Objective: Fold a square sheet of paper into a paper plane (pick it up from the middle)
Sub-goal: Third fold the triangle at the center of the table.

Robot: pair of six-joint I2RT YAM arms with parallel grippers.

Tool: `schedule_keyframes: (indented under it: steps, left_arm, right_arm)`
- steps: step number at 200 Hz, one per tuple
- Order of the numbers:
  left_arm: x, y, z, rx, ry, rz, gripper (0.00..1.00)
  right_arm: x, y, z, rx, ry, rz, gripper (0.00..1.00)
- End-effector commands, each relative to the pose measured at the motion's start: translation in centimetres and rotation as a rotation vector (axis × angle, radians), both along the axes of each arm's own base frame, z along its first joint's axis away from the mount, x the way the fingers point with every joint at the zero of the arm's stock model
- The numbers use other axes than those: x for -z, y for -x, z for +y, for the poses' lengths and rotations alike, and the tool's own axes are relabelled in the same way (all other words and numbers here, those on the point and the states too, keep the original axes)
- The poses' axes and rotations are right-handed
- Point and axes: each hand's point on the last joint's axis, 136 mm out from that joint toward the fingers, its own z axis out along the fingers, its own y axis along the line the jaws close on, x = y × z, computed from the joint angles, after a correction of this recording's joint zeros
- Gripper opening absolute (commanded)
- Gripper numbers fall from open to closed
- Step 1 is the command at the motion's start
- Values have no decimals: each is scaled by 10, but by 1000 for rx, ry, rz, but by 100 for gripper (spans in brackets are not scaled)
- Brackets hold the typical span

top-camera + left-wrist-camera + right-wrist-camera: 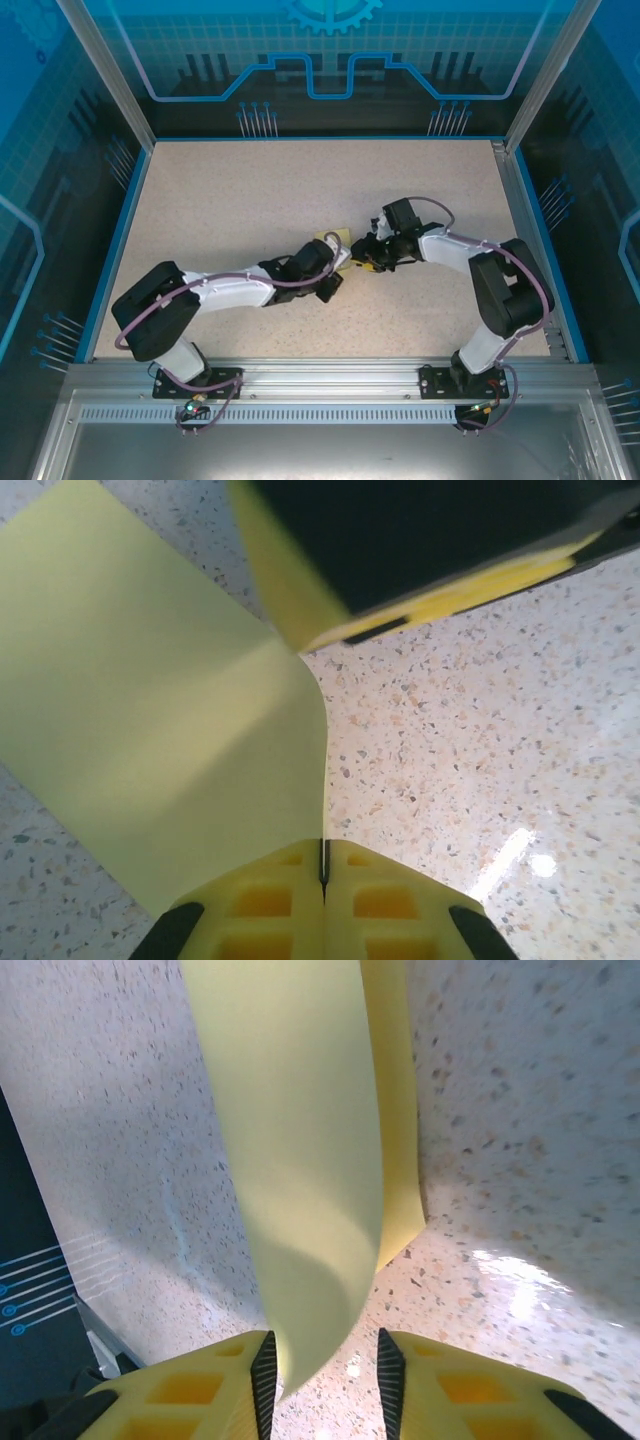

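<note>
The square sheet of paper (335, 240) is pale yellow and stands bent up off the table between the two grippers, at the table's middle. My left gripper (324, 865) is shut on the sheet's edge (150, 710), which rises from the closed jaws as a thin line. The sheet spreads to the left and curves toward a yellow finger of the right gripper (290, 590) above it. My right gripper (322, 1370) is open. A curled lobe of the paper (300, 1140) hangs between its jaws, close to the left pad (264, 1380), with a wide gap to the right pad.
The speckled beige table (230, 200) has a blue rim (115, 240) on its left, back and right. An aluminium rail (320, 375) carries both arm bases at the near edge. The two grippers (352, 262) nearly touch each other.
</note>
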Motion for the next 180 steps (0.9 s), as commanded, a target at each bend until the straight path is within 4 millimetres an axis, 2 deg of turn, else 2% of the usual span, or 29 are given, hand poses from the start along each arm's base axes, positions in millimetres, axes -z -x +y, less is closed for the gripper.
schedule_keyframes:
  steps: [1,30,62,103,144,180]
  left_arm:
    - [-7,17,-10,90,135,162,0]
    - [-1,14,-6,101,171,238,0]
    - [4,11,-2,110,185,306,0]
    - [5,9,1,112,195,343,0]
    - [5,5,5,105,200,354,0]
    - [5,1,8,97,201,365,0]
  right_arm:
    - [-5,0,-12,4,36,-24,35]
    - [-8,-8,-8,-11,30,-46,24]
    - [-5,-21,6,-39,-8,-44,16]
    - [12,-38,18,-67,19,-19,13]
    - [34,-47,31,-110,26,30,12]
    - [54,-46,25,-137,121,60,11]
